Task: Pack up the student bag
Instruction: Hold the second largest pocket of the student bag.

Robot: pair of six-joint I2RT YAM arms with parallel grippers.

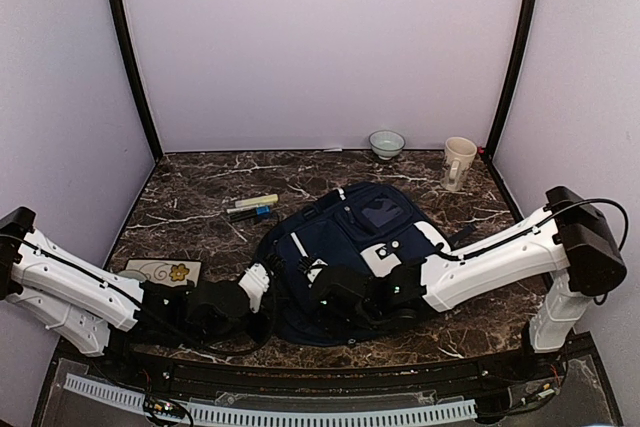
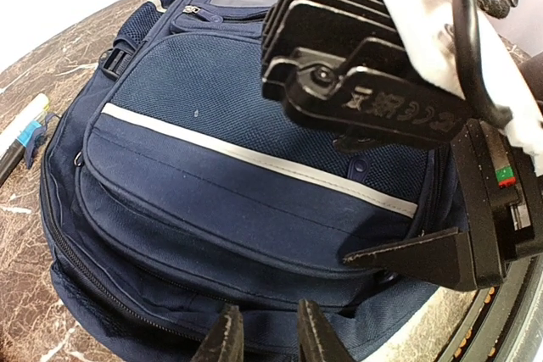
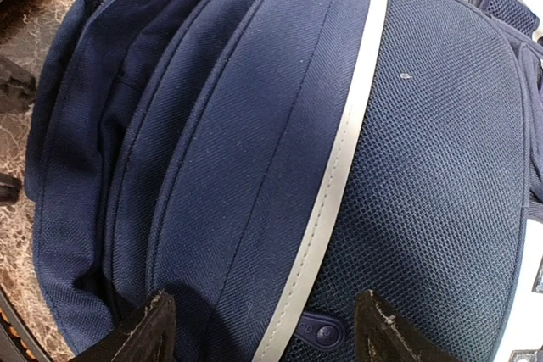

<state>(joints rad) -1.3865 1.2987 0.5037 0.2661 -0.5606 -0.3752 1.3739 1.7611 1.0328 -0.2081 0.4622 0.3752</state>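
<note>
The student bag (image 1: 350,237), navy with white stripes, lies flat in the middle of the table and fills both wrist views (image 2: 221,150) (image 3: 297,142). My left gripper (image 1: 262,287) is at the bag's near left edge. Its fingers (image 2: 265,341) stand a narrow gap apart with a fold of the bag's fabric between them. My right gripper (image 1: 335,297) is over the bag's near end, open wide (image 3: 263,332). It straddles the white stripe (image 3: 339,158) of the front pocket, and a small zipper pull (image 3: 321,328) lies between its fingers. One right finger (image 2: 407,256) shows in the left wrist view.
Markers (image 1: 250,207) lie left of the bag, also seen in the left wrist view (image 2: 21,133). A flower-printed card (image 1: 160,271) sits near the left arm. A small bowl (image 1: 387,143) and a white mug (image 1: 458,162) stand at the back right.
</note>
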